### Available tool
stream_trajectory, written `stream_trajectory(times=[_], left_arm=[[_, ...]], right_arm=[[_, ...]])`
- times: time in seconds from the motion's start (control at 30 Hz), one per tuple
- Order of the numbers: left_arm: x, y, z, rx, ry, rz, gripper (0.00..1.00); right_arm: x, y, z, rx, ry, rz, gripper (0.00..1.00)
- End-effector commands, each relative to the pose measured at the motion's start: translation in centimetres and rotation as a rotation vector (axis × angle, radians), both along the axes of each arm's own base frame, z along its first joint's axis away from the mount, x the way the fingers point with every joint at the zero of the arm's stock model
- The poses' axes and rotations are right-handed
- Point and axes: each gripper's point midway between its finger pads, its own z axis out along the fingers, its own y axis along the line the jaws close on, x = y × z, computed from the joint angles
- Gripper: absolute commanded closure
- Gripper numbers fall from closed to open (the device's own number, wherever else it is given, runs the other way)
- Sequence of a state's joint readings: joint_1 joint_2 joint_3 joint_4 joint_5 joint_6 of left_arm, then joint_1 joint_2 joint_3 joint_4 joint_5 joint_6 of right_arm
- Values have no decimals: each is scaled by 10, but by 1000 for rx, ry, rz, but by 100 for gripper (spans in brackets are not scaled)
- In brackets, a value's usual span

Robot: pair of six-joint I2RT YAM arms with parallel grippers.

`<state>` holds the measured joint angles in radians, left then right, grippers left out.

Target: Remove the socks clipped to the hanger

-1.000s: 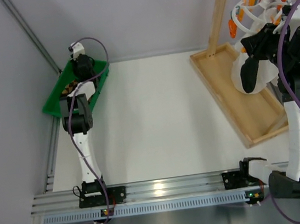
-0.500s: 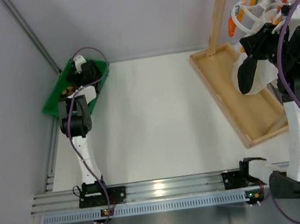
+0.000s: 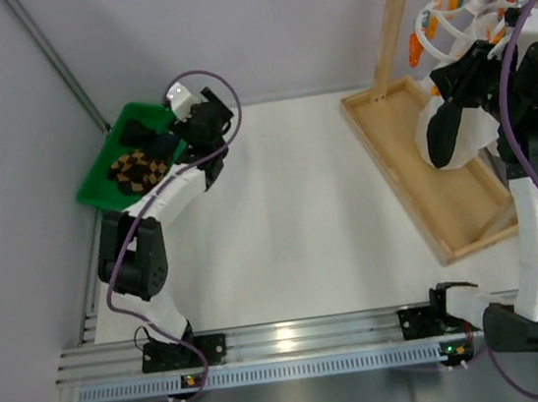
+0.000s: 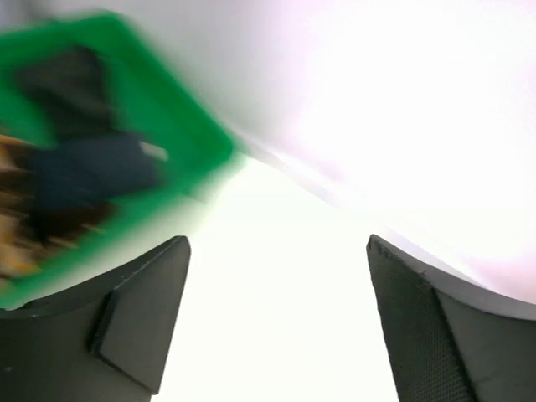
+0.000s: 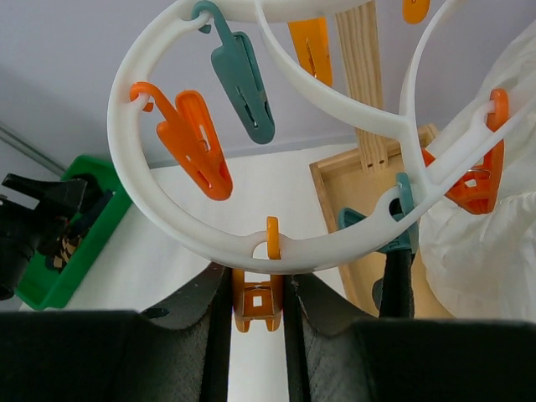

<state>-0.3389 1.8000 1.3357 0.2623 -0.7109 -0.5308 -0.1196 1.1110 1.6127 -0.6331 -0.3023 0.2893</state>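
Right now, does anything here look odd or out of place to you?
One thing: the right gripper is pinched on an orange clip under the hanger ring, yet no sock shows in that clip. Otherwise, socks lie inside the green bin, and nothing looks spilled.

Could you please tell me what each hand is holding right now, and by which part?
The right hand pinches an orange clip on the hanger, gripping the sides of its body below the ring. The left hand is open and holds nothing.

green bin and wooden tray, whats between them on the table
Top view: only bare white table between green bin and wooden tray; left gripper hovers beside the bin.
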Motion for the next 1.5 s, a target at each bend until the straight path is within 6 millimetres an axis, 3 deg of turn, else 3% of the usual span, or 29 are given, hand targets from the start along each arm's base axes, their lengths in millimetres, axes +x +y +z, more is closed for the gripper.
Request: stream_trajectory(times=[0.0,0.03,0.07,0.13,0.17,0.23,0.27,0.3,0.37,0.4,0.47,0.63,0.7,0.73,0.87,0.93,0.97,1.0,1.07,1.23,1.27,1.33,1.37,1.4,1.47], left_arm=[[-27,-94,29,-109,-62,-259,13],[-33,-118,35,-130,-70,-323,16],[-46,-159,39,-141,-67,-446,17],[-58,-200,49,-133,-78,-564,18],[-74,-235,54,-125,-83,-660,18],[-93,-281,53,-68,-80,-816,16],[-113,-315,70,-58,-114,-904,15],[-122,-334,63,-36,-106,-953,14],[-150,-372,77,0,-147,-1026,9],[-154,-383,73,19,-146,-1031,8],[-172,-404,74,37,-157,-1047,7],[-193,-452,82,62,-207,-1126,9],[-208,-473,73,78,-208,-1173,9],[-212,-480,84,81,-237,-1189,9],[-229,-509,70,89,-236,-1233,9],[-225,-512,65,108,-234,-1194,9],[-227,-516,71,102,-251,-1187,9],[-225,-523,57,112,-235,-1183,9],[-227,-531,53,87,-232,-1199,9],[-243,-549,50,43,-243,-1244,8],[-242,-555,38,57,-235,-1242,6],[-237,-562,53,68,-287,-1178,4],[-234,-572,26,99,-266,-1174,4],[-231,-575,46,87,-313,-1155,4],[-228,-583,24,100,-312,-1140,2]], right_arm=[[0,-1,13,13,-17,-25,100],[0,0,13,17,-12,-24,100],[-1,0,15,16,-18,-26,100],[-1,-2,13,14,-3,-38,100],[-2,-3,13,13,0,-44,100],[-5,-4,16,17,-3,-52,100],[-5,-4,16,17,-3,-52,100],[-6,-4,17,19,-6,-55,100],[-7,-4,19,23,-10,-57,100],[-8,-4,19,22,-9,-56,100],[-9,-3,19,23,-3,-53,100],[-10,-3,18,16,10,-52,100],[-12,-5,17,13,11,-62,100],[-12,-6,18,12,11,-70,100],[-12,-6,21,24,4,-73,100],[-12,-5,21,35,3,-68,100],[-12,-4,21,39,2,-66,100],[-12,-4,21,41,1,-64,100],[-11,-4,21,46,1,-65,100],[-14,-7,23,30,-1,-80,100],[-15,-7,24,28,-4,-83,100],[-16,-7,25,30,-7,-86,100],[-15,-7,26,32,-8,-85,100],[-15,-6,26,37,-8,-81,100],[-16,-6,26,36,-5,-79,100]])
